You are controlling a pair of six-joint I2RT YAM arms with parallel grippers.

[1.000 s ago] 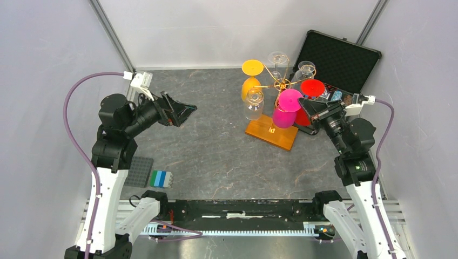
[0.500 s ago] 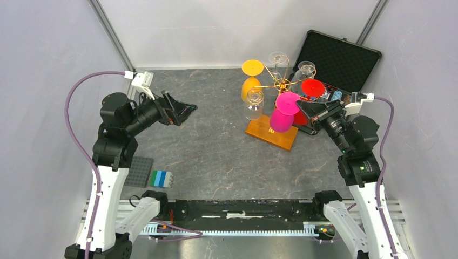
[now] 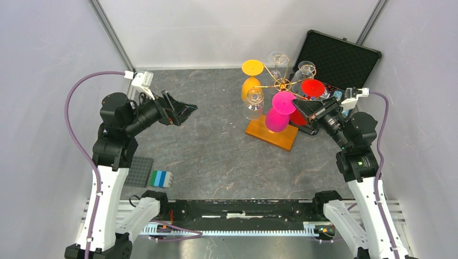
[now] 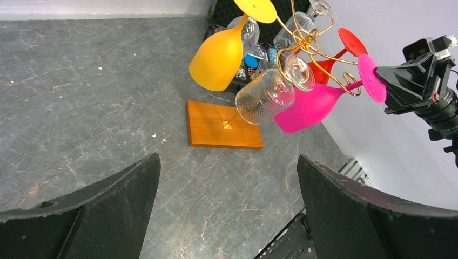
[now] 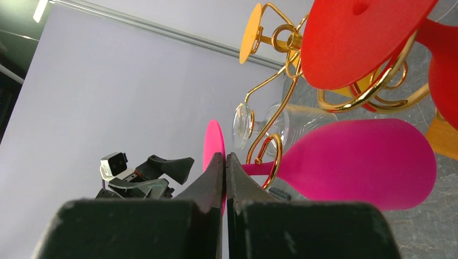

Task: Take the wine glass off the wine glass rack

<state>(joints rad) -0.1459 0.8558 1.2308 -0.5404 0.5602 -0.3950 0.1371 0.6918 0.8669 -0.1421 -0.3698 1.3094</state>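
Observation:
The wine glass rack (image 3: 282,83) is a gold wire stand on an orange-brown wooden base (image 3: 270,133), at the back right. Several glasses hang upside down from it. My right gripper (image 3: 297,106) is shut on the rim of the foot of the pink wine glass (image 3: 276,120). In the right wrist view the fingers (image 5: 224,159) pinch the pink foot, and the stem of the glass (image 5: 362,162) still passes through a gold loop (image 5: 274,156). My left gripper (image 3: 186,110) is open and empty, far to the left of the rack; its wrist view (image 4: 227,159) looks at the rack's base (image 4: 216,127).
A yellow glass (image 3: 250,86), a red glass (image 3: 311,88) and three clear glasses (image 3: 254,103) hang on the other arms. An open black case (image 3: 340,56) lies behind the rack. A grey plate (image 3: 139,171) and a blue-green block (image 3: 161,178) lie near the left arm.
My right gripper has moved left and a little farther back with the pink glass's foot in it; the glass has shifted left. The left arm has not moved.

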